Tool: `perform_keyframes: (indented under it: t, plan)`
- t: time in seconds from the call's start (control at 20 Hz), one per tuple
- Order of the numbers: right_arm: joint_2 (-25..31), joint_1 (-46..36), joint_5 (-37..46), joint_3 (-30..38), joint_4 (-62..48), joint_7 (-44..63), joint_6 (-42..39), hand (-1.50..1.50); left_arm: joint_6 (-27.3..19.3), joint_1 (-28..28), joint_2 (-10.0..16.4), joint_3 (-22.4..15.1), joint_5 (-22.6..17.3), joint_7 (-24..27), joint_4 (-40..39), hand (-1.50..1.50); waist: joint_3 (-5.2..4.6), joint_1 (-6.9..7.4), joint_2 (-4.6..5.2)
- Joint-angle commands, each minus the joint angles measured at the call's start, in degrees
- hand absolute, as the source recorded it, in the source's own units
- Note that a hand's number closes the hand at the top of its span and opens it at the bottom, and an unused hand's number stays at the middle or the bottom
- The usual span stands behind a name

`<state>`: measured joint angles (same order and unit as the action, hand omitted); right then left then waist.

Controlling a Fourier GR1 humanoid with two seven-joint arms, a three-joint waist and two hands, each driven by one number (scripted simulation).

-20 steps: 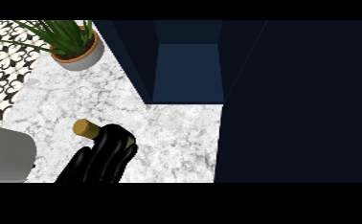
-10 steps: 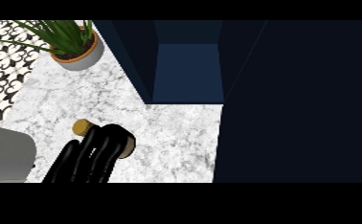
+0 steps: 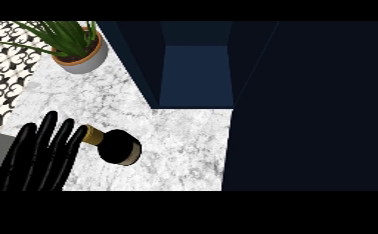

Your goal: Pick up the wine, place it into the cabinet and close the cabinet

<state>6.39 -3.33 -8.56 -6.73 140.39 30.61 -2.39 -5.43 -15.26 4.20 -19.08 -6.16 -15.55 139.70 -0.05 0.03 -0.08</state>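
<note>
The wine (image 3: 118, 147) seems to stand upright on the desk (image 3: 177, 138), near and left of the open cabinet (image 3: 196, 73), with its gold-banded neck pointing up. The left hand (image 3: 37, 160) holds nothing: its black fingers (image 3: 46, 133) are straight and spread just beside the neck, perhaps touching it. The main risk is tipping. The bottle is a smooth, round, dark body on polished white marble with grey veins, so a brush from straight fingers could tip it toward the near edge or away from the hand. The narrow neck offers little to curl round. The cabinet is flat, matte navy with a paler blue recess. A potted plant (image 3: 81, 58) with spiky leaves stands far left.
</note>
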Motion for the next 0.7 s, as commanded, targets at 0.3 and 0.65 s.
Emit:
perform_keyframes:
  t: [0.3,0.65]
  plan:
    - [1.19,-1.29,-5.88,4.20,2.72,2.34,-1.91,-1.50,6.61,1.56,1.85,17.51,-12.31,7.31,-10.96,-1.50,0.02,-0.04,0.07]
    - [-1.57,0.94,0.12,-1.18,5.37,3.24,0.45,-1.50,13.27,-2.34,3.21,22.27,-14.81,13.29,-19.73,-1.50,0.02,0.06,-0.02]
